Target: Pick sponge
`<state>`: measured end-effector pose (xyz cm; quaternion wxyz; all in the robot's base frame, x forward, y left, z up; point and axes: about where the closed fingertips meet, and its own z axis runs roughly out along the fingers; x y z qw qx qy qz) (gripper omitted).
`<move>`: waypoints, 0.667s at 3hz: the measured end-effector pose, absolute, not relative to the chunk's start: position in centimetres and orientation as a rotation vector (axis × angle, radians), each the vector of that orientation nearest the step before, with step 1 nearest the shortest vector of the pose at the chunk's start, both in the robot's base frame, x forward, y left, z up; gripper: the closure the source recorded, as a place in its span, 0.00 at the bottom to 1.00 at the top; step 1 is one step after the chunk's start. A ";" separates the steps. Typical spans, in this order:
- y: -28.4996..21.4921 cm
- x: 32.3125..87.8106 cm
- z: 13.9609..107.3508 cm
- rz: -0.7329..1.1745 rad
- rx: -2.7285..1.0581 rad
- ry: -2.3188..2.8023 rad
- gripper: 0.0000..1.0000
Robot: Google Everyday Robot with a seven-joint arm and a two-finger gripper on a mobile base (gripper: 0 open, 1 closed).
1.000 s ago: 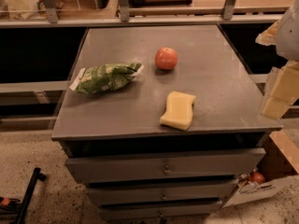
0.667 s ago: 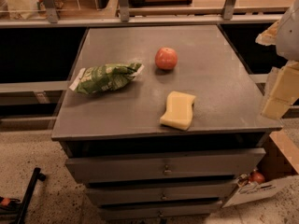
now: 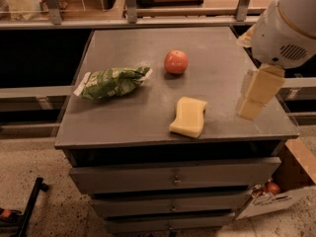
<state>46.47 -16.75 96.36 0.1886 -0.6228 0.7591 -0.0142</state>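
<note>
The sponge is a pale yellow foam pad with wavy sides, lying flat near the front edge of the grey cabinet top. The red-orange round fruit sits behind it, toward the middle back. My gripper hangs from the white arm at the right, over the cabinet's right front part, to the right of the sponge and apart from it. Its pale yellow blocky fingers point down and hold nothing.
A green crumpled bag lies on the left of the top. Drawers run below the front edge. A cardboard box stands on the floor at the right. A shelf rail runs behind the cabinet.
The arm and gripper have moved left, from beyond the cabinet's right edge to over its right front part. The sponge, fruit and bag lie as before.
</note>
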 end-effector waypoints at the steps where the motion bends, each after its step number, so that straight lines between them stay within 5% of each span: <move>1: -13.5 48.3 93.4 0.014 -1.767 2.111 0.00; 2: -11.6 49.1 89.9 0.094 -1.759 2.124 0.00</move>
